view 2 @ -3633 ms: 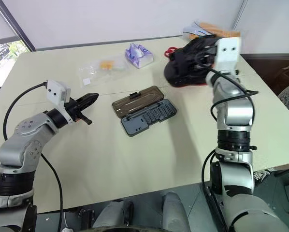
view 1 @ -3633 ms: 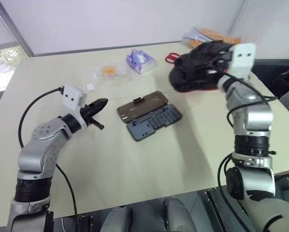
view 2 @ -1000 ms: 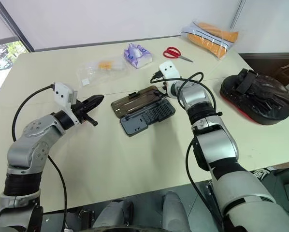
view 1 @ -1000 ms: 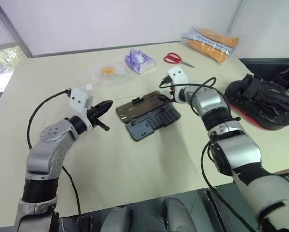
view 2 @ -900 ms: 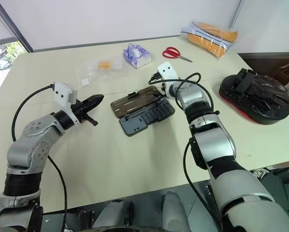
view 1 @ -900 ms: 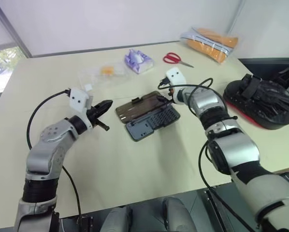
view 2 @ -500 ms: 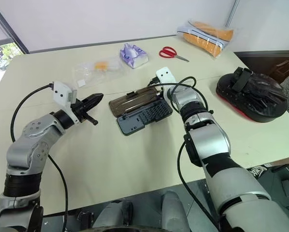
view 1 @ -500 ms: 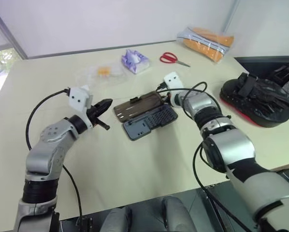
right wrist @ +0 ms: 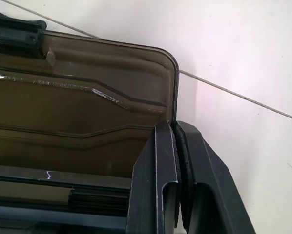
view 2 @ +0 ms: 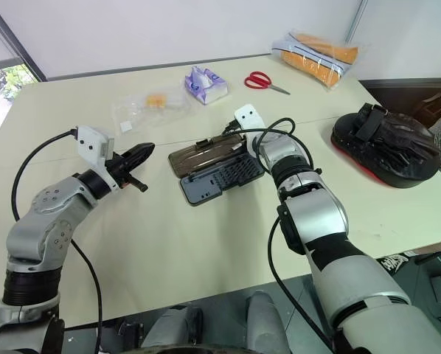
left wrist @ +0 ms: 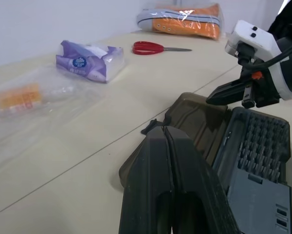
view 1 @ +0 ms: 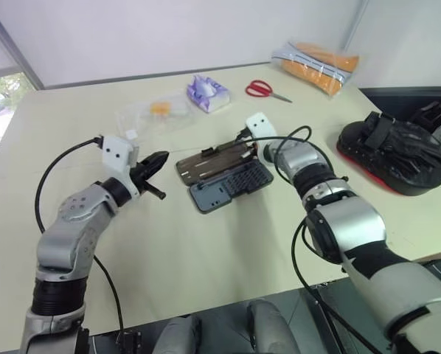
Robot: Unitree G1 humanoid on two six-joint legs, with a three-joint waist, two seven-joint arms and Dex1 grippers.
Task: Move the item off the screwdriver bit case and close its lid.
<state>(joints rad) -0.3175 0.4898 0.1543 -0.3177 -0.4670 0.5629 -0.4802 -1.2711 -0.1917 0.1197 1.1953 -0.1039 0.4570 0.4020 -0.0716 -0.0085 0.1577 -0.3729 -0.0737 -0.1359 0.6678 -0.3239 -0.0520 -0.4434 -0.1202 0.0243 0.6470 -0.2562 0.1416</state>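
Right gripper (right wrist: 175, 127) was clamped on the edge of the lid (view 1: 213, 159), case (view 1: 231, 183) open mid-table. Boxing mitt (view 1: 397, 151) lay well apart at the right edge. I judged a slow swing about the hinge best. Left gripper (left wrist: 164, 134) was closed, empty. Beige table (view 1: 206, 251); white wall behind.
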